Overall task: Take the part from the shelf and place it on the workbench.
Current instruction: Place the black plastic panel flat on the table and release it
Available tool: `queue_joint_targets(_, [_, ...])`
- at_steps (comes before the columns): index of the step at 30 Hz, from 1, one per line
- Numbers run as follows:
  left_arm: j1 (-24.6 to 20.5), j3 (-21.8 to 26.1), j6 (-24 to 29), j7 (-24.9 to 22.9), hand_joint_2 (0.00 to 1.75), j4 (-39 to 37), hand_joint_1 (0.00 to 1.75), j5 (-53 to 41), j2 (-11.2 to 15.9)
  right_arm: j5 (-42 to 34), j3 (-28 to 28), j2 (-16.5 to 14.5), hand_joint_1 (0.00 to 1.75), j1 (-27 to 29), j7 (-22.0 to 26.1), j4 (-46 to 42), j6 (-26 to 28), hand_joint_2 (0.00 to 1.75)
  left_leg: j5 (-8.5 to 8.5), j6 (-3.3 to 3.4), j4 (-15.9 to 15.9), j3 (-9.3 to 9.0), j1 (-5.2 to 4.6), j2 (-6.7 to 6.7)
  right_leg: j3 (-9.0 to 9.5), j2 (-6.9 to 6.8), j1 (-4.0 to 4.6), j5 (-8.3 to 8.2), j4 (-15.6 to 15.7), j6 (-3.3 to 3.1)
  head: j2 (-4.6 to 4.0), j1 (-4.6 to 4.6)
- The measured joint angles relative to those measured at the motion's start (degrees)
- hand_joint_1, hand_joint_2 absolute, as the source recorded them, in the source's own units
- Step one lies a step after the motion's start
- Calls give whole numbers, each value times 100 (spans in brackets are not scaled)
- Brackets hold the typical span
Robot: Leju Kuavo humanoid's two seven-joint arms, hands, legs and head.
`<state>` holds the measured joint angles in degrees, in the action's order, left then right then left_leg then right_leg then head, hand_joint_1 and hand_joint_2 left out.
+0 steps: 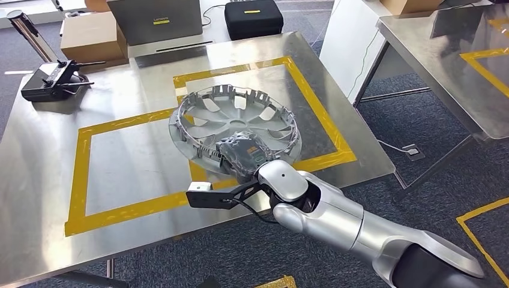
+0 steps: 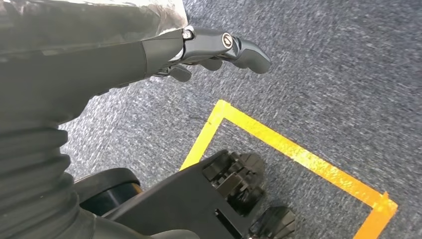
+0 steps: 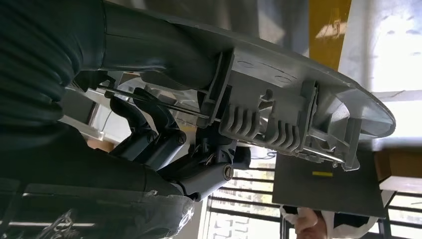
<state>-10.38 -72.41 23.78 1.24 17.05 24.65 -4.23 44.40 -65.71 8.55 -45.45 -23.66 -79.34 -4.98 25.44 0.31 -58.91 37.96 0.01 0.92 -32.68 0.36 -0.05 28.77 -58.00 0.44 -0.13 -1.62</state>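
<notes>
A: From the head view, where is the part?

B: The part (image 1: 235, 123), a round grey wheel cover, is hollow side up over the yellow tape on the steel worktop (image 1: 120, 150). The right robot hand (image 1: 243, 155) grips its near rim, so the part extends straight away from that hand.

A: And the left wrist view?

B: The left robot hand (image 2: 209, 50) hangs over carpet, fingers loosely extended, holding nothing, well away from the worktop.

A: The right wrist view?

B: Fingers (image 3: 149, 134) wrap the rim's ribbed edge (image 3: 259, 124); whether the part fully rests down, I cannot tell.
</notes>
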Motion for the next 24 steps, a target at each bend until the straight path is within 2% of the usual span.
queue_joint_targets(2, [-19, 0, -4, 4, 175, 1, 0, -43, -30, -127, -72, -125, 175, 31, 147, 385, 57, 175, -1, -1, 0, 0, 0, 1, 0, -2, 0, 0, 0, -1, 0, -1])
queue_joint_targets(6, [-43, 5, -27, 45, 0, 2, 0, -77, -85, -353, -190, -330, 0, 119, 287, 1061, 158, 0, -1, -2, 1, -2, 0, 1, 0, -1, 0, 1, 0, -1, 0, -1])
queue_joint_targets(16, [-50, 42, 25, 171, 0, 2, 0, -147, -126, -574, -271, -552, 0, 236, 307, 2006, 394, 0, -1, -3, 1, -21, 0, -2, 12, 2, -1, 0, 1, -2, 0, 0])
queue_joint_targets(20, [-35, 53, 61, 294, 0, 0, 0, -152, -126, -759, -214, -560, 0, 278, 289, 2115, 773, 0, -2, -3, 2, -28, 0, -2, 18, 3, -1, 1, 1, -3, 0, -1])
queue_joint_targets(24, [1, 98, 187, 520, 0, -3, 0, -143, -121, -1229, -32, -519, 0, 386, 371, 1977, 1381, 0, -1, -3, 2, -34, 0, -3, 22, 6, -1, 1, 1, -3, 0, -1])
